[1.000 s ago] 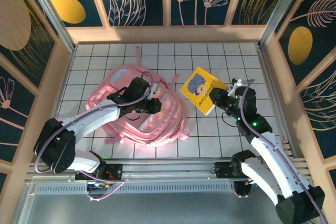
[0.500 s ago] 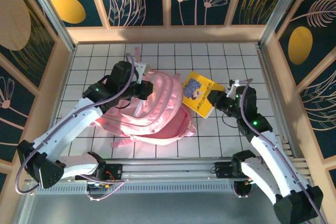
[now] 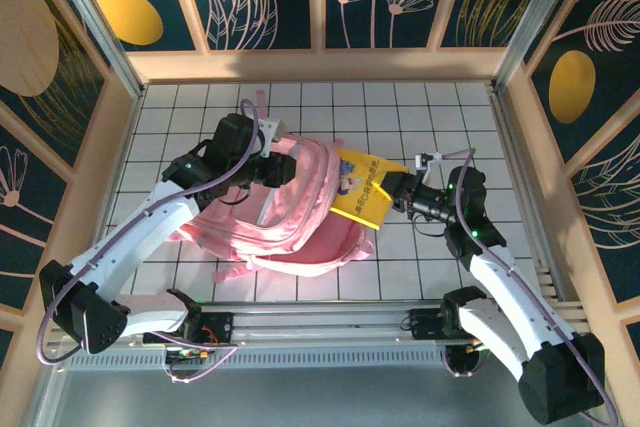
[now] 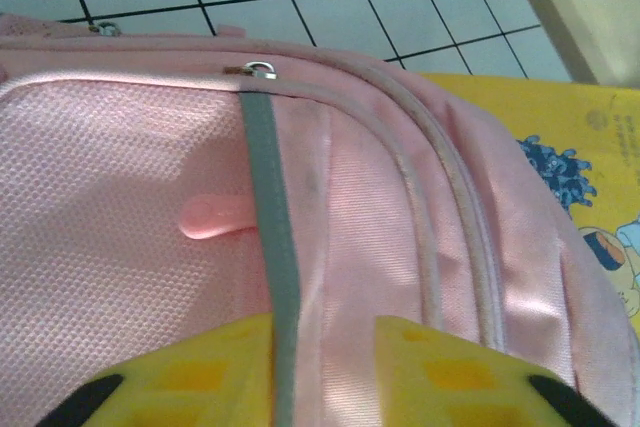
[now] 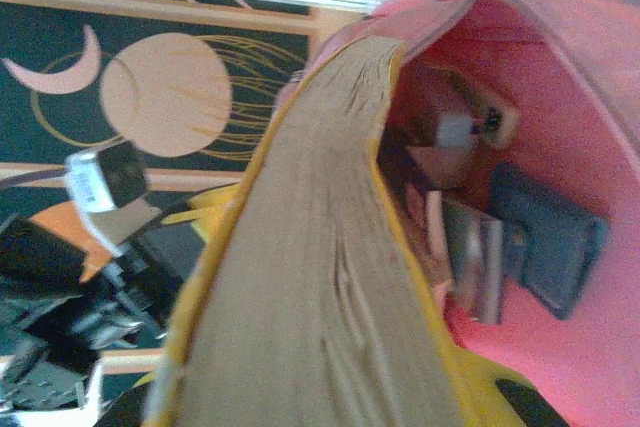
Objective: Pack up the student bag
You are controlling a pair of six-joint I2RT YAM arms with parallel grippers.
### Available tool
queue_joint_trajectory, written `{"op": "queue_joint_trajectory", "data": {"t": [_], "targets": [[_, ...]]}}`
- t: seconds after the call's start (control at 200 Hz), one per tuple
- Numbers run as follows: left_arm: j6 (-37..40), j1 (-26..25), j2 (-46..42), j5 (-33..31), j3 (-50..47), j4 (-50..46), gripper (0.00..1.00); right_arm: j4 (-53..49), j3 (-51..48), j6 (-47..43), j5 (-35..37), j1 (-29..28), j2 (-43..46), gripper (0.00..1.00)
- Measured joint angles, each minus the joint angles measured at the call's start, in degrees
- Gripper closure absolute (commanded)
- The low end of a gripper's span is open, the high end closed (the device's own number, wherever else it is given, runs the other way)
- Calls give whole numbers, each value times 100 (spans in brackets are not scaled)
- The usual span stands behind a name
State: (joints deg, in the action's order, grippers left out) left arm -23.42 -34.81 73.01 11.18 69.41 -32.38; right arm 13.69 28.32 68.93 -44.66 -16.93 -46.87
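Note:
The pink student bag (image 3: 290, 217) lies left of centre on the tiled table, its upper flap lifted so the mouth faces right. My left gripper (image 3: 268, 169) is partly open at a fold of the bag's top fabric (image 4: 330, 247), beside a grey strip between the yellow fingers (image 4: 430, 367). My right gripper (image 3: 393, 192) is shut on a yellow book (image 3: 360, 189) whose left end is inside the bag's mouth. In the right wrist view the book's page edge (image 5: 320, 267) points into the pink interior (image 5: 570, 87), where dark flat items (image 5: 545, 237) lie.
Raised wooden walls (image 3: 520, 147) ring the white tiled table (image 3: 420, 107). A loose pink strap (image 3: 258, 107) trails toward the back. A metal rail (image 3: 330, 322) runs along the near edge by the arm bases.
The left gripper lifted the bag's top edge up and back, opening its mouth. The right gripper carried the book leftward from the open table into that mouth.

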Motion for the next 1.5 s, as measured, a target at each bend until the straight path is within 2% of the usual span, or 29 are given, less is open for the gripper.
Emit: {"op": "queue_joint_trajectory", "data": {"t": [0.08,0.225,0.33,0.531,1.036,1.111,1.246,1.366,1.451,1.501], "targets": [[-17,0,-46,-118,4,-2,38,326,-26,341,-48,-4,0,100],[-79,-2,-229,-232,284,-129,29,588,-26,564,-42,-79,-2,100],[-127,-133,-328,-214,575,-122,30,684,-26,601,-17,-179,-50,100],[-114,-892,-46,-352,800,-269,31,713,-26,595,83,-382,-184,100],[173,-2127,1320,-1954,1628,-988,33,671,-26,490,136,-417,-195,100],[245,-2262,1493,-2286,1764,-1158,38,625,-26,487,153,-417,-195,100],[389,-2354,1576,-2813,1871,-1443,58,586,-26,468,153,-417,-195,100],[450,-2354,1565,-3077,1880,-1593,78,586,-26,468,153,-420,-195,100],[546,-2354,1565,-3104,1878,-1622,100,584,-26,468,155,-420,-195,100],[531,-2354,1556,-3101,1869,-1615,100,584,-26,446,155,-426,-195,100]]}}
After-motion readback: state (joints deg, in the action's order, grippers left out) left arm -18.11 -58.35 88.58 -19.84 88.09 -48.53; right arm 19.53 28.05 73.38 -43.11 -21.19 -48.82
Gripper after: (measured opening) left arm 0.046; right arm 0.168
